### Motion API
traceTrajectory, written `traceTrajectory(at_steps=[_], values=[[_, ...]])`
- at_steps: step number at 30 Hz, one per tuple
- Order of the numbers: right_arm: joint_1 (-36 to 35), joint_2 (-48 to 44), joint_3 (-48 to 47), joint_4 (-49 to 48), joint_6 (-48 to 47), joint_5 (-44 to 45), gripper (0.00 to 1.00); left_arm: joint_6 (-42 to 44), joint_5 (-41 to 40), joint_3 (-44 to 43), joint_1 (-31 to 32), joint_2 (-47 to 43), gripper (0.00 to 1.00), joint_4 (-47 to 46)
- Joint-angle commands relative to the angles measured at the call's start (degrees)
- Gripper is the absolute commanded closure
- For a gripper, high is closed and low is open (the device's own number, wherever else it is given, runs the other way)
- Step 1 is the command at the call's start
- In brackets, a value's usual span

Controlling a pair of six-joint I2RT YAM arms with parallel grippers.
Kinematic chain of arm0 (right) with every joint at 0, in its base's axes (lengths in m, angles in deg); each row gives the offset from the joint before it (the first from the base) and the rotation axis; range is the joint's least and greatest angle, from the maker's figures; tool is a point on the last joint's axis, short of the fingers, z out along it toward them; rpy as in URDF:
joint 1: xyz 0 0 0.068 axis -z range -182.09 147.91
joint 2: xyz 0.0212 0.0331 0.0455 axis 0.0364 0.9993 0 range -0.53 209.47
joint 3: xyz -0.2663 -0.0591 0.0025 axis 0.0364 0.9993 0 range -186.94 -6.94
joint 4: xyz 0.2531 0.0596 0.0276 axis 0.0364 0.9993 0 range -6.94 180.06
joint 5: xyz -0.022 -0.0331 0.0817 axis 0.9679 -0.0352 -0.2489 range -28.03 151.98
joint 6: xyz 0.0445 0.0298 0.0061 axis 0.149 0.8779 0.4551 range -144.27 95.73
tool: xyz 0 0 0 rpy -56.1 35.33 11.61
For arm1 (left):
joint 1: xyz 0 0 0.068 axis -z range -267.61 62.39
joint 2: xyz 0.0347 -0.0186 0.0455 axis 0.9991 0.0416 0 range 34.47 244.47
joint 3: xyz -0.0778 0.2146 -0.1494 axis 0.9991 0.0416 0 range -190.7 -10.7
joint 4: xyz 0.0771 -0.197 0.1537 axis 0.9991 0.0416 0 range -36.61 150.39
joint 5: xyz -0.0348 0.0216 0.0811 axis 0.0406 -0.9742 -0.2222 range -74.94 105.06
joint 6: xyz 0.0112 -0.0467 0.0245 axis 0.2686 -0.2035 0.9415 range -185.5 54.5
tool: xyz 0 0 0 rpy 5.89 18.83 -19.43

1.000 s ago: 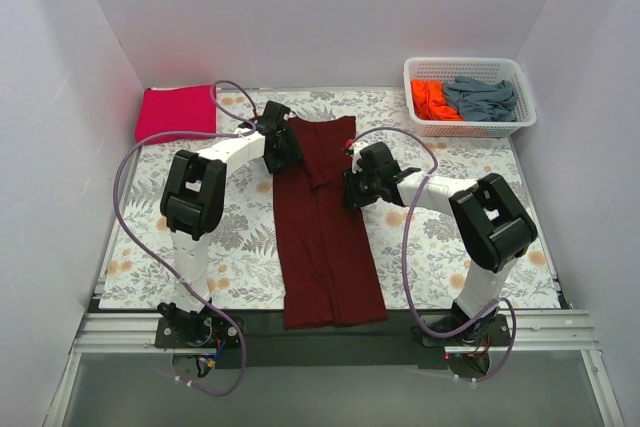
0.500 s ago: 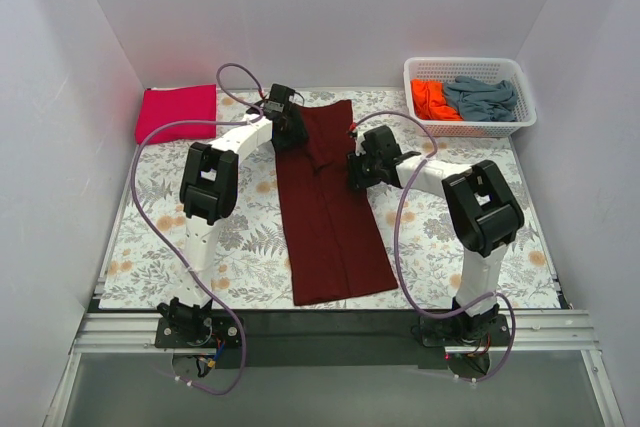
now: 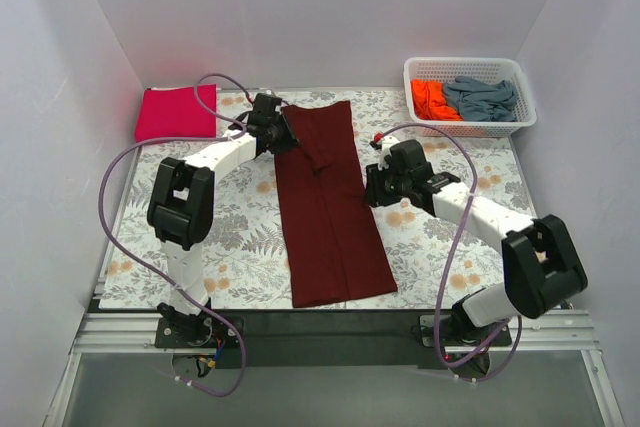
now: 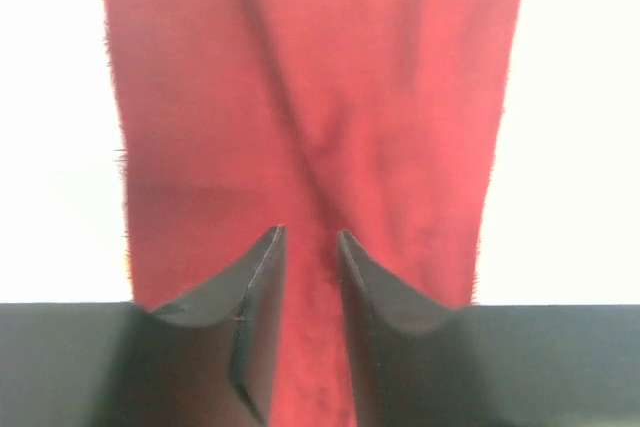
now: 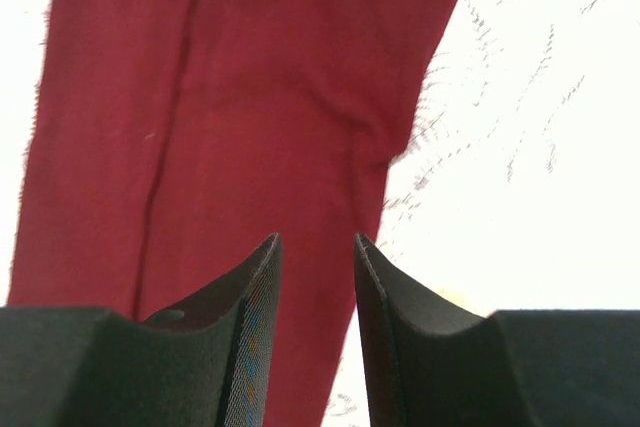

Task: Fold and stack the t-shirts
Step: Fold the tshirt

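Observation:
The dark maroon t-shirt (image 3: pixel 328 207) lies folded lengthwise as a long strip down the middle of the floral table cloth. My left gripper (image 3: pixel 274 133) is at its far left corner, slightly open and holding nothing; the left wrist view shows the cloth (image 4: pixel 310 97) flat below the gripper (image 4: pixel 310 235). My right gripper (image 3: pixel 373 187) is at the strip's right edge, slightly open and empty (image 5: pixel 316 239), over the shirt's edge (image 5: pixel 250 97). The magenta-pink t-shirt (image 3: pixel 177 112) lies folded at the far left corner. The orange t-shirt (image 3: pixel 430 99) and the grey-blue t-shirt (image 3: pixel 482 97) lie crumpled in the basket.
The white lattice basket (image 3: pixel 470 128) stands at the far right corner. White walls close in the table on three sides. The floral table cloth (image 3: pixel 230 237) is bare on both sides of the maroon strip. Purple cables loop above both arms.
The maroon strip was slid toward the far side. Since then both grippers have risen; the right arm's elbow has swung to the right.

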Motion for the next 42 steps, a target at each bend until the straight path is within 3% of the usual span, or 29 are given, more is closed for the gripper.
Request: traceTrajectory(at_steps=[1, 5, 9, 18, 21, 22, 28, 30, 33, 39, 42], values=[[-0.01, -5.49, 4.33, 0.37, 1.91, -2.62, 0.59, -1.56, 6.26, 5.00, 0.39, -5.42, 0.78, -16.30], [0.07, -9.20, 8.30, -0.25, 2.44, -4.03, 0.59, -3.66, 14.71, 8.00, 0.21, -2.35, 0.83, -24.41], [0.08, -10.79, 11.03, -0.95, 2.18, -4.03, 0.59, -5.95, 18.15, 11.79, 0.21, 1.08, 0.86, -32.76], [0.08, -12.89, 15.60, -1.57, 2.88, -3.94, 0.59, -4.55, 17.63, 15.31, 0.30, 6.27, 0.87, -31.82], [0.08, -14.82, 15.78, 0.00, 3.06, -3.33, 0.59, -2.79, 15.88, 14.78, -0.23, 4.17, 0.82, -30.06], [0.08, -15.35, 15.52, 0.97, 3.06, -2.80, 0.59, -2.35, 15.26, 14.35, -0.32, 3.29, 0.76, -29.18], [-0.01, -16.94, 12.80, 13.53, 3.67, -0.60, 0.58, -1.56, 10.70, 11.96, -0.05, -9.42, 0.50, -16.53], [-0.19, -17.64, 12.70, 16.78, 4.46, -0.25, 0.57, -2.34, 8.68, 14.76, 0.82, -13.40, 0.33, -11.89], [-1.59, -19.83, 12.79, 21.27, 7.01, 1.76, 0.53, -3.57, 7.18, 20.21, 2.05, -21.92, 0.21, -6.34], [-4.14, -24.23, 14.63, 27.17, 11.84, 3.44, 0.51, -7.08, -1.44, 35.07, 8.02, -41.50, 0.17, 12.55], [-5.63, -25.38, 17.09, 27.52, 14.22, 2.65, 0.50, -14.02, -2.23, 41.84, 13.56, -49.15, 0.17, 20.99]])
